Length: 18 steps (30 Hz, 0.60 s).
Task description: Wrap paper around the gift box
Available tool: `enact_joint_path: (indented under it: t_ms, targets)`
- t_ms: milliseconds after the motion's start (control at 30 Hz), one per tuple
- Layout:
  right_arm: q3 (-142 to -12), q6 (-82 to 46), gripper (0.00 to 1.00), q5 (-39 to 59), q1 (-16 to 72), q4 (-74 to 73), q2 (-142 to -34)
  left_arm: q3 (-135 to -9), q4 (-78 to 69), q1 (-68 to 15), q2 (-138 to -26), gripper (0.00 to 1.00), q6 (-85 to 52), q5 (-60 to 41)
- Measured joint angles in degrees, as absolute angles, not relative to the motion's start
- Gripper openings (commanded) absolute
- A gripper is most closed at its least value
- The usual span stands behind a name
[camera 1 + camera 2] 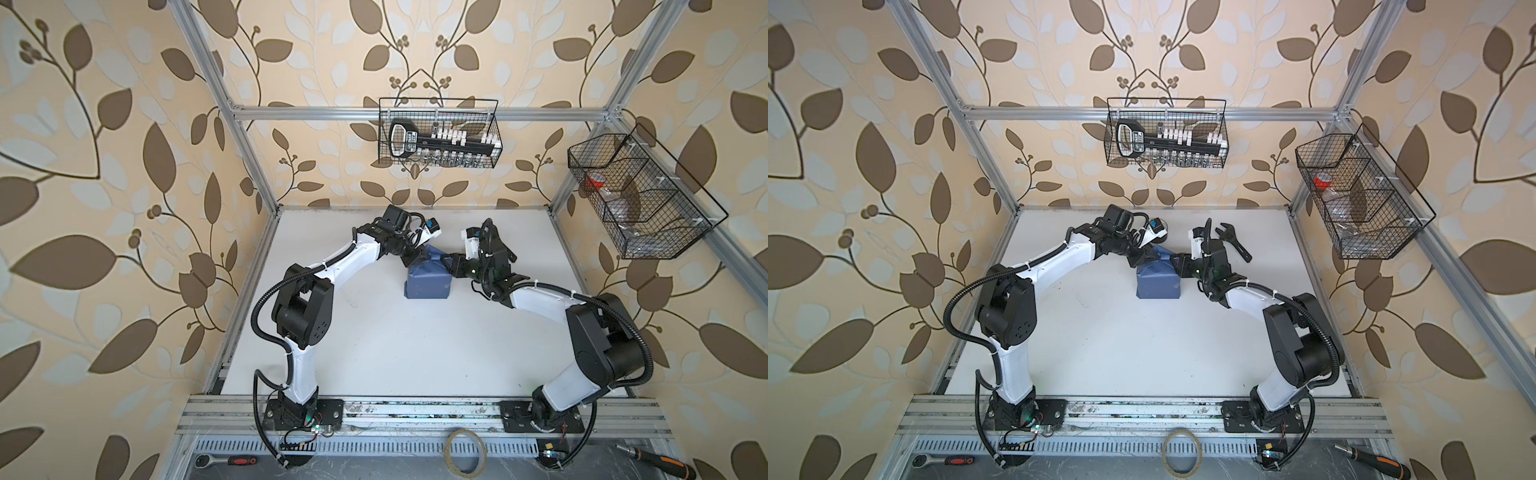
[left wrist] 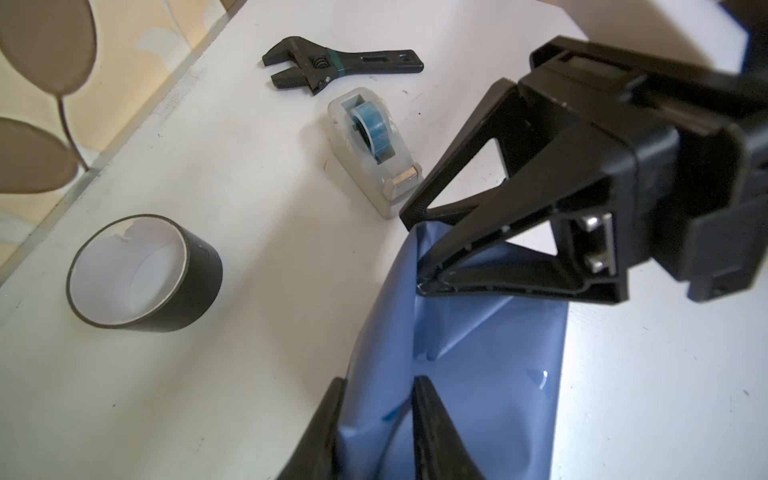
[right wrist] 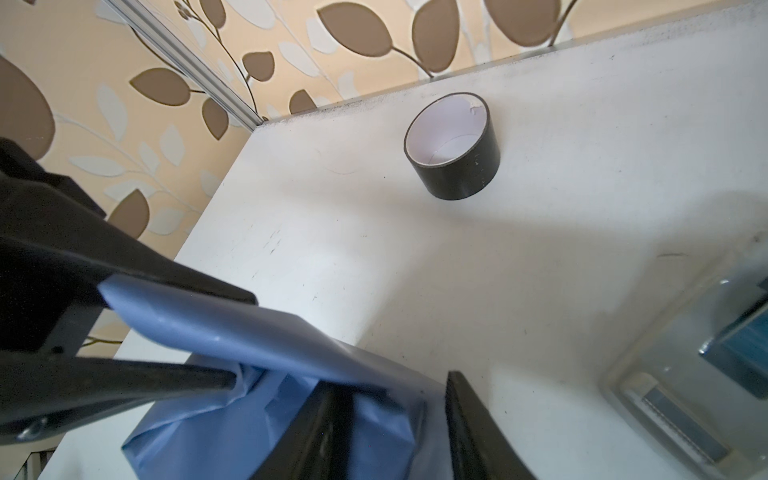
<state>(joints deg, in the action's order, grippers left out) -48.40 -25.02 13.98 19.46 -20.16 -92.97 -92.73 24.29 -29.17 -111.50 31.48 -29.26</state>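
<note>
The paper [image 1: 428,282] is folded round the gift box as a slate-blue parcel in mid-table in both top views; the box itself is hidden inside. Both grippers meet at the parcel's far end. My left gripper [image 2: 380,384] has a raised fold of paper [image 2: 478,374] between its fingers, which press it from both sides; the right wrist view shows it [image 3: 245,338] pinching the loose flap. My right gripper [image 3: 390,380] also has a raised fold of paper between its fingers. It also shows as the black gripper [image 2: 415,251] in the left wrist view.
A black tape roll [image 2: 145,274] stands on the white table near the back wall. A clear tape dispenser [image 2: 374,145] and a black wrench [image 2: 340,62] lie just beyond the parcel. Two wire baskets [image 1: 436,133] [image 1: 640,199] hang on the frame.
</note>
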Motion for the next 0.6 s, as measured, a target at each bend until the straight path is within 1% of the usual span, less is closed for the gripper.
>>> enact_joint_path:
  t_ms: [133, 300, 600]
  targets:
    - [-48.45, -24.99, 0.43, 13.98, 19.46, -20.08, -92.97, -93.86, 24.99, -29.17, -112.66, 0.21, 32.77, -30.11]
    - [-48.86, -24.73, 0.43, 13.98, 19.46, -19.33, -92.97, -94.32, 26.39, -29.17, -113.19, 0.20, 34.57, -30.24]
    - [-49.60, -24.12, 0.44, 14.04, 19.46, -17.85, -92.95, -94.41, 27.18, -29.19, -113.27, 0.09, 36.12, -30.24]
